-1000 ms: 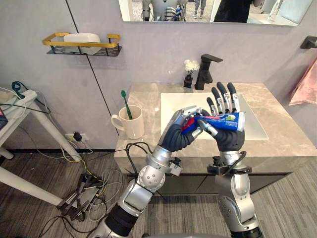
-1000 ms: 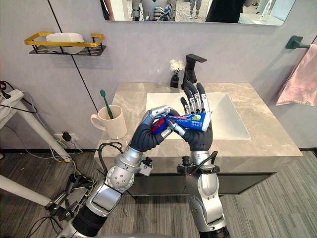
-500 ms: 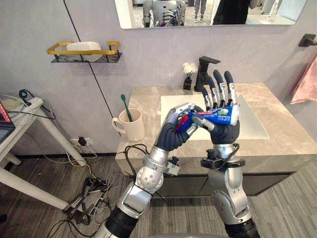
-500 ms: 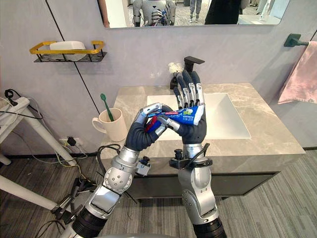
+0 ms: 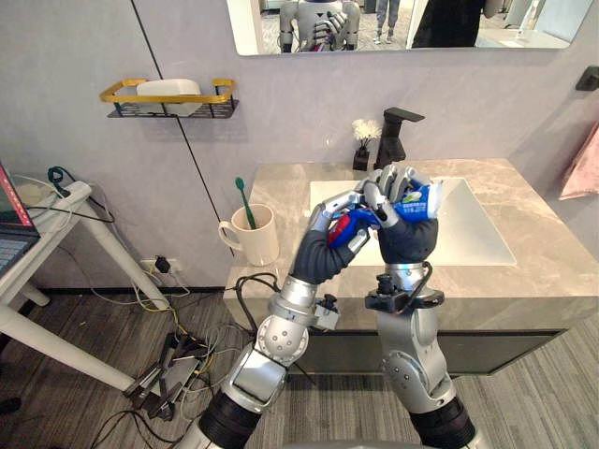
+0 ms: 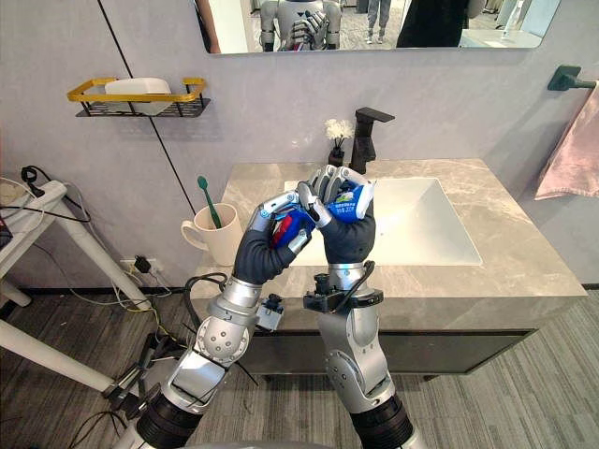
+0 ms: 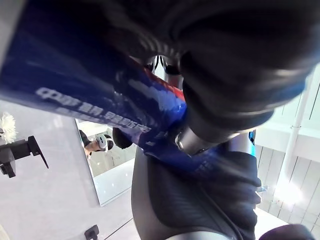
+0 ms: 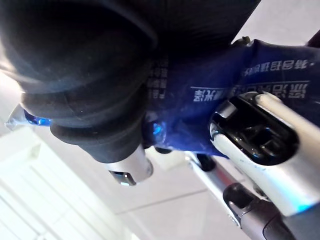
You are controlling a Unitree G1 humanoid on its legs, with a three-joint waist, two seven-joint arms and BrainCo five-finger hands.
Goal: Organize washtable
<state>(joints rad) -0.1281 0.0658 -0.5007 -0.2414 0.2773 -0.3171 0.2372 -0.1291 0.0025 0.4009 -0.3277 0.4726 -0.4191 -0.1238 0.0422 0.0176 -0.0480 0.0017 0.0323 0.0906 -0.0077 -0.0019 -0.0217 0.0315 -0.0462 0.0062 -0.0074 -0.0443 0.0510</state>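
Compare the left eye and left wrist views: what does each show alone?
Left eye: the cream ceramic mug holding a green toothbrush, and the white sink basin. Left wrist: close-up white print on the blue toothpaste tube under dark fingertips. Both: that tube, gripped by left hand and right hand, and the black faucet.

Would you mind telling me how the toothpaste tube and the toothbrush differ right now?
The toothpaste tube is blue and red; the toothbrush is green. The tube is held in the air, left hand and right hand both curled round it; the toothbrush stands leaning in the cream mug on the counter. Both are for brushing teeth.
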